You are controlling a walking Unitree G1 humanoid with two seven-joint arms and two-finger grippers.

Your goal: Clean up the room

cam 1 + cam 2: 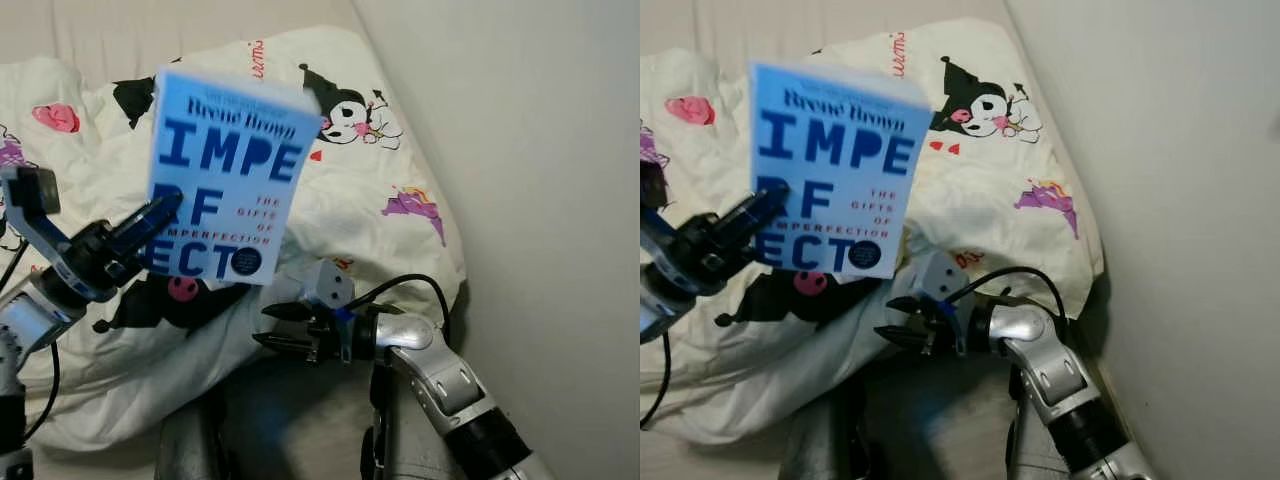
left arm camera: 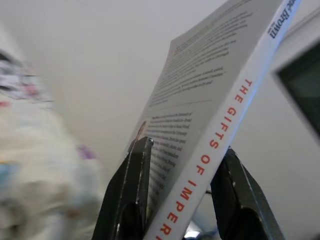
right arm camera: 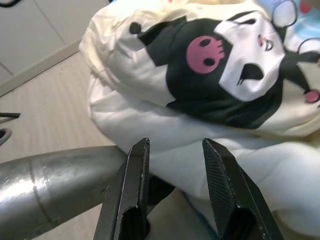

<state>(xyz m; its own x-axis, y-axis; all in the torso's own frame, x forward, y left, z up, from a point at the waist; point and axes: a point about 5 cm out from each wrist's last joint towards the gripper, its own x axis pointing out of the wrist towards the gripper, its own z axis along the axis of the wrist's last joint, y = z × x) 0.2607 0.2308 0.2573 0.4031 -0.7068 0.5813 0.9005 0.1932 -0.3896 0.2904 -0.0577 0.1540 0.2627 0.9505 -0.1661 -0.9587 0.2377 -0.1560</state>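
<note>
- The bed (image 1: 400,180) carries a cream duvet (image 1: 340,215) printed with cartoon figures; a plain wall (image 1: 540,200) rises at 3 o'clock.
- The blue book (image 1: 228,180) is lifted above the duvet at 10 o'clock, cover toward the head camera; the left wrist view gives its white spine and back text instead.
- The left tool (image 1: 160,212) pinches the book's spine side.
- The right tool (image 1: 275,326) hovers at 6 o'clock, fingers spread and empty, the duvet's skull print before it in its wrist view.
</note>
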